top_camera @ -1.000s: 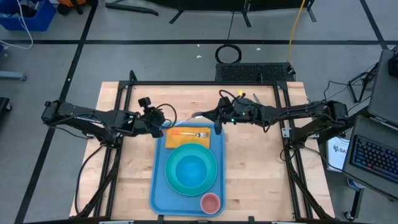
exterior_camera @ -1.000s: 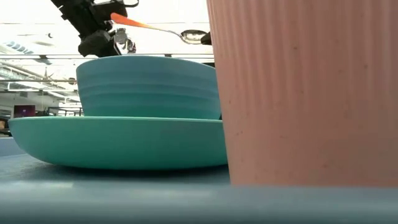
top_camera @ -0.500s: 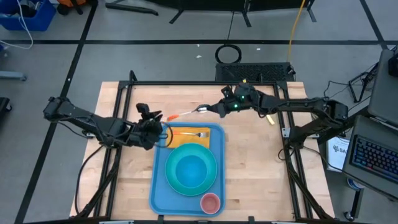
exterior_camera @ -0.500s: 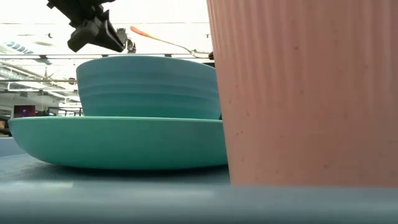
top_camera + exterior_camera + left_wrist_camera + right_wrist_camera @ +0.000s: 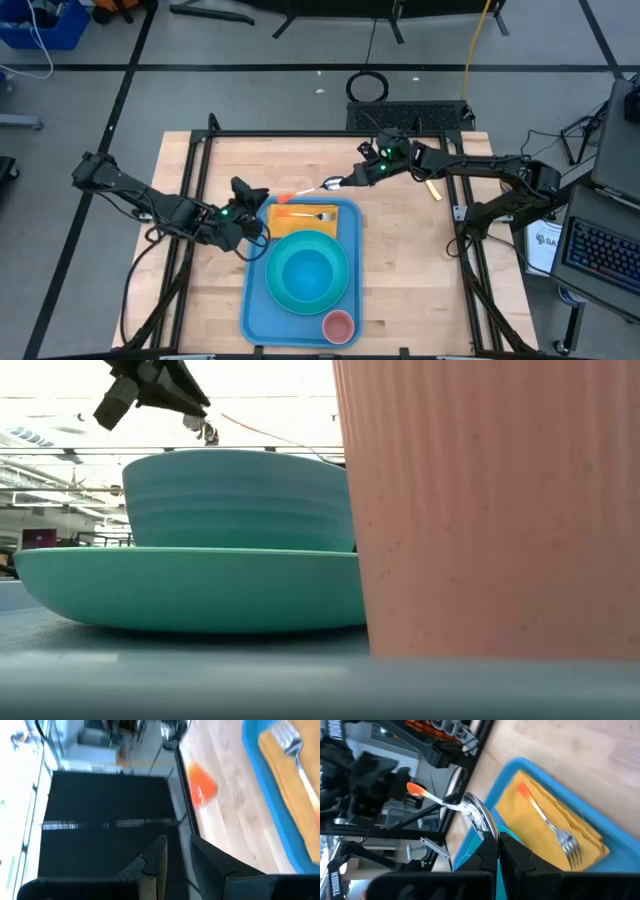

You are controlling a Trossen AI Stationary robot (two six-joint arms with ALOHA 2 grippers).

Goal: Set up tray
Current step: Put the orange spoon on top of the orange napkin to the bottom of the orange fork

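Note:
The light-blue tray (image 5: 252, 300) lies mid-table. On it are an orange-yellow napkin (image 5: 296, 226) with a fork (image 5: 318, 215), a turquoise bowl on a plate (image 5: 305, 275) and a pink cup (image 5: 338, 325). My right gripper (image 5: 346, 181) hangs over the wood just beyond the tray's far edge, shut on a spoon (image 5: 312, 189) with an orange handle tip (image 5: 415, 789). My left gripper (image 5: 258, 205) stands at the tray's far-left corner with its fingers (image 5: 155, 855) apart and nothing between them. It points at the orange tip (image 5: 201, 787), a short way off. My right gripper pinches the spoon's bowl end (image 5: 478, 816) between its two fingers. They come from the table's right, slanting a little down and roughly in line with the spoon. The handle sticks out past the fingertips toward the table's left, clear of table and tray.
Black frame rails (image 5: 300, 133) run around the wooden tabletop. A small yellowish object (image 5: 433, 190) lies on the wood at the far right. Bare wood shows to the left and right of the tray. In the low view the cup (image 5: 490, 510) and bowl (image 5: 235, 495) block most of the sight.
My left gripper has risen a little, rolling as it went. My right gripper has swung toward the far edge and rolled, keeping the spoon. The spoon, already slanting before, now slants more steeply with its bowl end lower.

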